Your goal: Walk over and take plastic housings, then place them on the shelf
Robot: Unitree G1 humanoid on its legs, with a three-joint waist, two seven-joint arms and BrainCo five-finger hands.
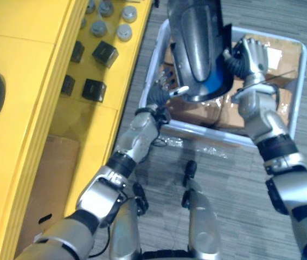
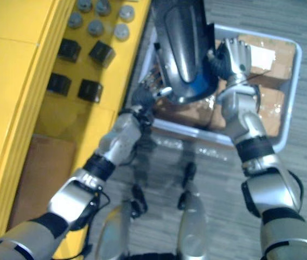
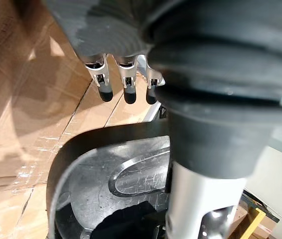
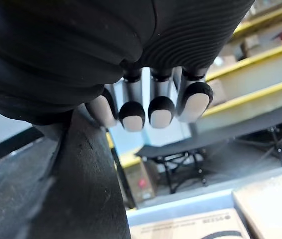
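A large dark grey plastic housing (image 1: 197, 49) with a blue patch near its lower end hangs tilted over a pale bin (image 1: 208, 131), held in my right hand. My left hand (image 1: 156, 100) reaches for its lower rim from the left. In the left wrist view its fingers (image 3: 126, 92) sit outside the curved rim (image 3: 106, 144) and its thumb (image 3: 201, 199) inside. My right hand (image 1: 254, 54) clasps the housing's right side, and its dark-tipped fingers (image 4: 161, 109) stay outside the housing, with the thumb over the edge.
A yellow shelf (image 1: 34, 108) runs along the left, carrying small black boxes (image 1: 104, 53) and grey round caps (image 1: 123, 31). Cardboard boxes fill the bin. A brown carton (image 1: 50, 179) sits low by the shelf. Grey carpet lies around the bin.
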